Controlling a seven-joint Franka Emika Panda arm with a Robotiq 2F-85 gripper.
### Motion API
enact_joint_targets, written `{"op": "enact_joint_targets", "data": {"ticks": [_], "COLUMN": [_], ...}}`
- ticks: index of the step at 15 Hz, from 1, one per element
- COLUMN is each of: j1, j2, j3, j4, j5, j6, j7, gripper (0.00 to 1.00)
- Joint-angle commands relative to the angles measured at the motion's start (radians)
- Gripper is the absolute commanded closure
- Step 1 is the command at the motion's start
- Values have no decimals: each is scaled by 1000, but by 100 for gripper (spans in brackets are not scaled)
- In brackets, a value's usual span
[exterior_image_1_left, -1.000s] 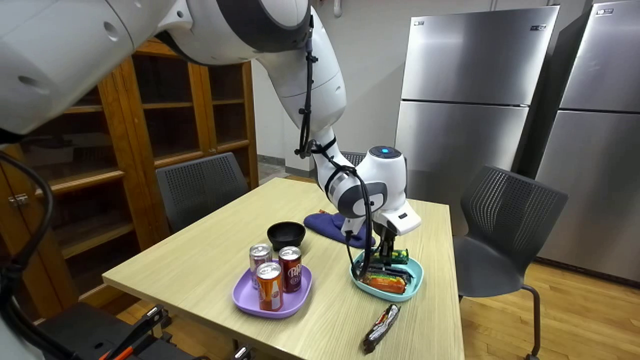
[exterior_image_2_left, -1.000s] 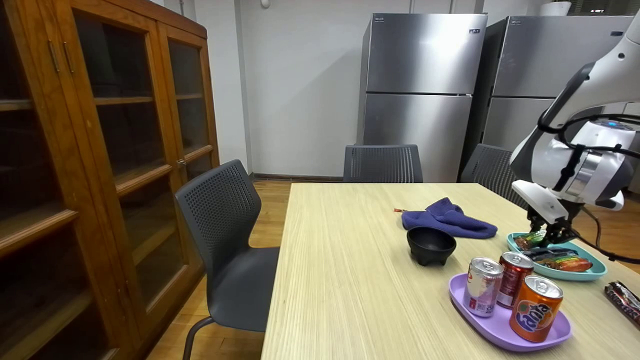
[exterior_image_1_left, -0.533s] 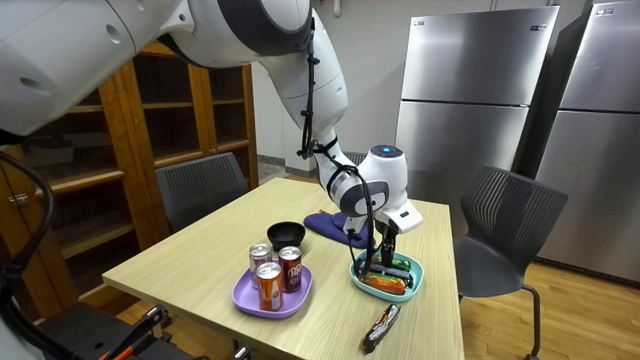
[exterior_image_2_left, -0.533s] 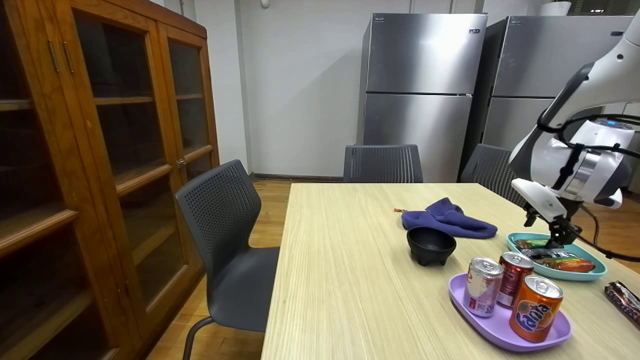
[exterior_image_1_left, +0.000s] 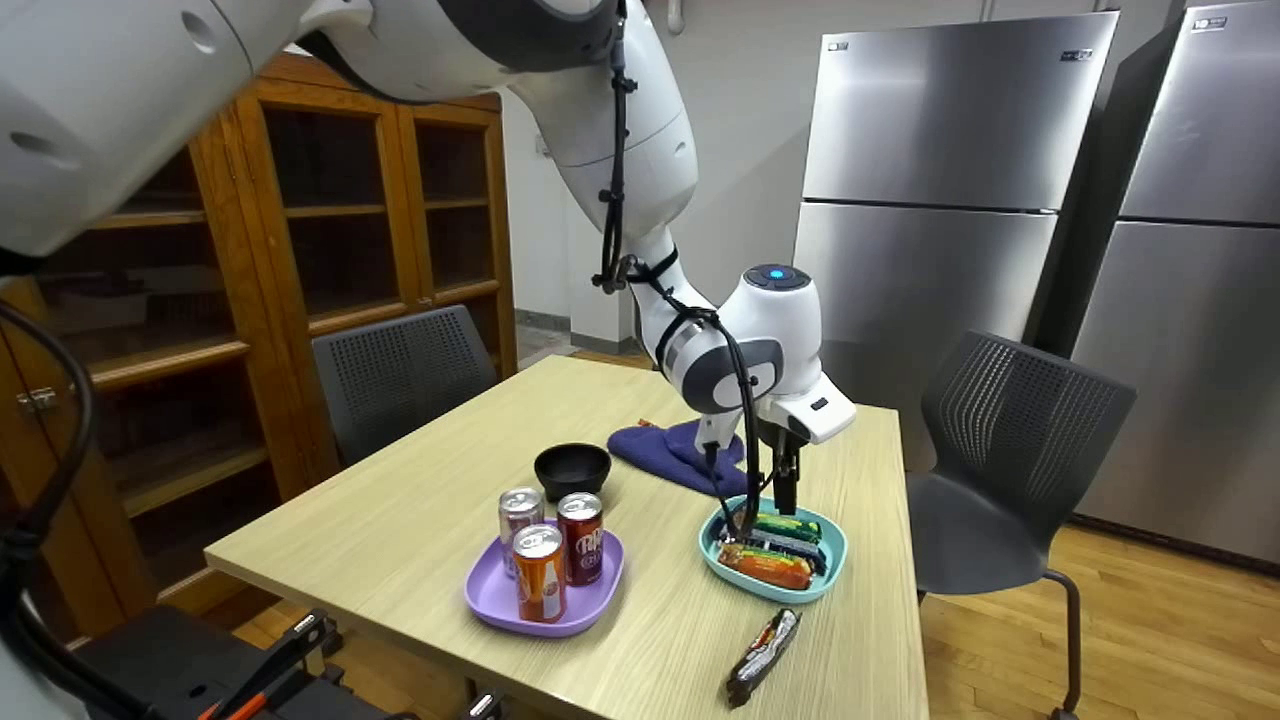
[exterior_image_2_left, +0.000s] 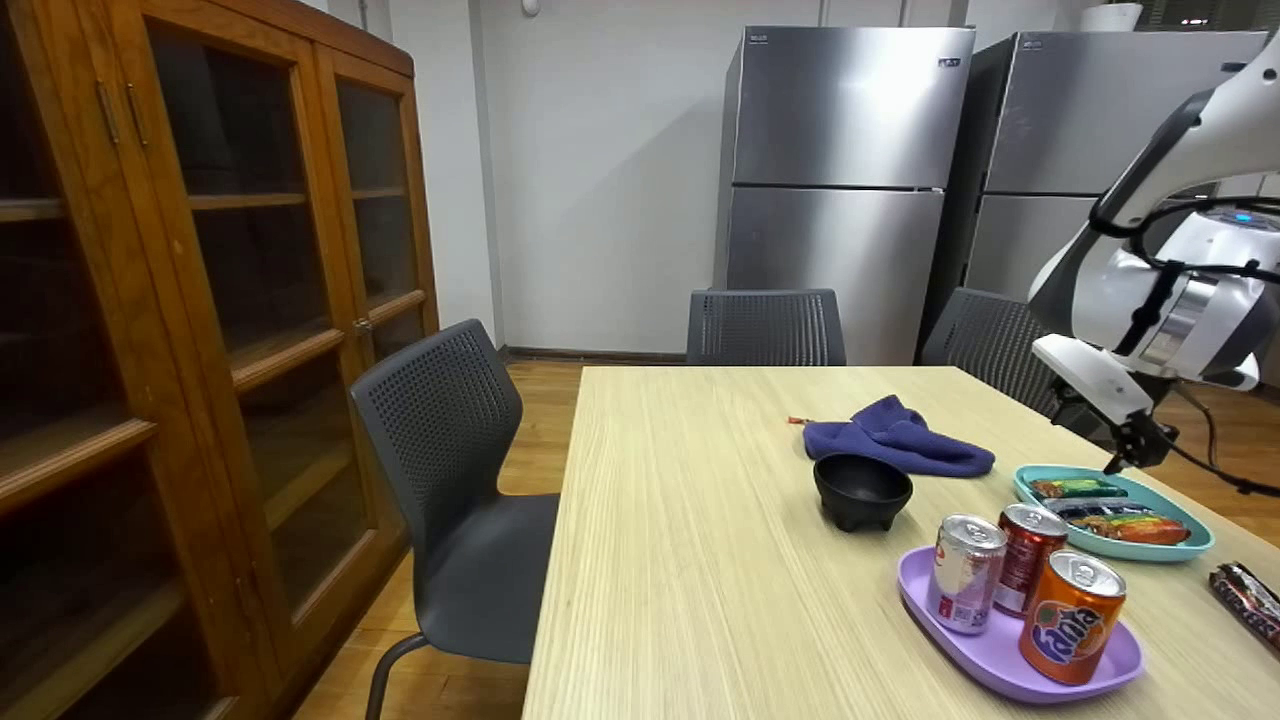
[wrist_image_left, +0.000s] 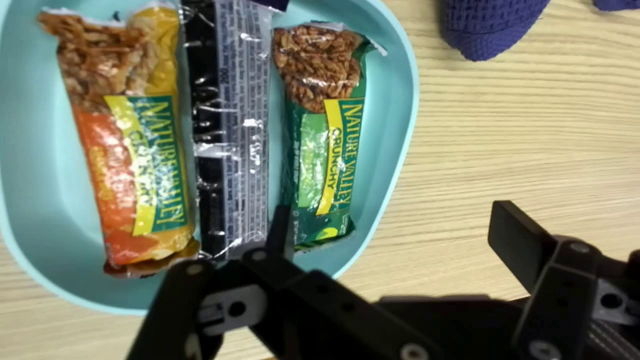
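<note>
Inside the turquoise dish (wrist_image_left: 390, 110) lies a green bar (wrist_image_left: 325, 145), its glossy wrapper crossed by a yellow stripe and picturing brown oats. A black-and-silver bar (wrist_image_left: 225, 140) and an orange bar (wrist_image_left: 140, 165) share the dish. The gripper (wrist_image_left: 390, 220), jaws spread wide, hangs above the dish's edge. In the wrist view it covers the black-and-silver bar's lower end (most print there is blurred), and the dish is cut off.
</note>
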Motion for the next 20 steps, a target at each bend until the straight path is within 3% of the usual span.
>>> {"op": "enact_joint_targets", "data": {"ticks": [1, 10, 20], "j1": [-44, -50, -38], "j2": [-128, -320, -410], "j3": [32, -49, -129], "j4": [-125, -352, -530], "j5": [-22, -199, -446], "j6": [-31, -168, -175], "j7": [-145, -411, -597], "gripper": [0, 0, 0]}}
